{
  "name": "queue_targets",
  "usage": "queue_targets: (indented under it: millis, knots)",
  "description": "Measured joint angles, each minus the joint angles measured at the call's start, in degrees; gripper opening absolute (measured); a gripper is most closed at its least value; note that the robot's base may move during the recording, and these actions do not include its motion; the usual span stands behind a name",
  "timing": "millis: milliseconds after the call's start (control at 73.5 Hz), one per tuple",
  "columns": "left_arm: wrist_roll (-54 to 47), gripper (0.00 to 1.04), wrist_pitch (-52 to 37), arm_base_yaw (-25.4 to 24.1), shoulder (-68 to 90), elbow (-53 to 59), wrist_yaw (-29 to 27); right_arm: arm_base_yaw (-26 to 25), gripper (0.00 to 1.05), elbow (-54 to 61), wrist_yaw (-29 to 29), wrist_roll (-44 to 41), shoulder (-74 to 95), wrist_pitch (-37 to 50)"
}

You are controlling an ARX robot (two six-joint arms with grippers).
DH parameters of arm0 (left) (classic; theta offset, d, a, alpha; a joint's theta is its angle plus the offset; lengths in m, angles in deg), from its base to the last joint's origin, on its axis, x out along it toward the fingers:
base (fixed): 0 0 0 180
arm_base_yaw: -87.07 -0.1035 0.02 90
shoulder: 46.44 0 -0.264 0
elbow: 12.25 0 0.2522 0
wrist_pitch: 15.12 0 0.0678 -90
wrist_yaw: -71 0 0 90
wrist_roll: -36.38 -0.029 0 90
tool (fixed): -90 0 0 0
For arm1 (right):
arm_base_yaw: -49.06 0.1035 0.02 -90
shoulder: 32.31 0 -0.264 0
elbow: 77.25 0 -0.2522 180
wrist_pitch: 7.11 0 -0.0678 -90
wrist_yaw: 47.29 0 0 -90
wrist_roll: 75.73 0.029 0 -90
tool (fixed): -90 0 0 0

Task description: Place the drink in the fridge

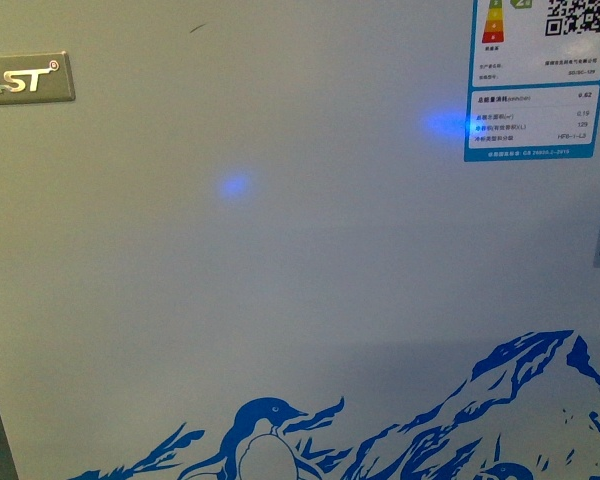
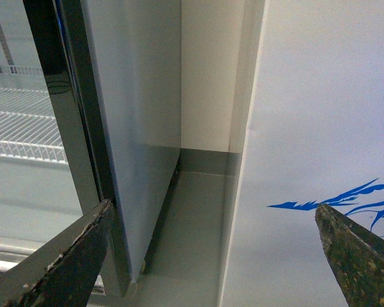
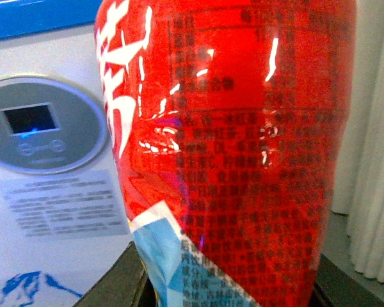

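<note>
The drink, a red container with white characters and a pale blue label patch, fills the right wrist view. My right gripper is shut on its lower part, with a dark finger showing beside it. Behind the drink is the fridge, white with a blue top rim and a round grey control dial. In the front view the fridge's front wall fills the picture, and neither arm shows. My left gripper is open and empty, low beside the fridge's white wall.
A taller grey cabinet with a glass door and wire shelves stands left of the fridge, across a narrow strip of floor. A blue energy label and penguin decal mark the fridge front. A pale curtain hangs at right.
</note>
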Motion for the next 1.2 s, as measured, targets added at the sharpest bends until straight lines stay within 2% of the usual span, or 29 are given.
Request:
queue_targets:
  millis: [204,299,462,585,694,1197]
  knots:
    - [0.00,0.97,0.00,0.00,0.00,0.00,0.00,10.32,0.38,0.22,7.10,-0.09,-2.05,-0.46]
    - [0.00,0.97,0.00,0.00,0.00,0.00,0.00,17.84,0.38,1.53,13.20,-0.90,-4.42,-3.08]
    - [0.00,0.97,0.00,0.00,0.00,0.00,0.00,25.57,0.38,2.78,18.23,-1.88,-7.17,-5.16]
    - [0.00,0.97,0.00,0.00,0.00,0.00,0.00,34.86,0.38,2.89,27.26,-4.07,-8.13,-4.85]
    - [0.00,0.97,0.00,0.00,0.00,0.00,0.00,36.74,0.38,2.89,27.61,-5.62,-8.26,-4.26]
    - [0.00,0.97,0.00,0.00,0.00,0.00,0.00,39.30,0.38,4.24,32.11,-9.46,-9.05,-5.27]
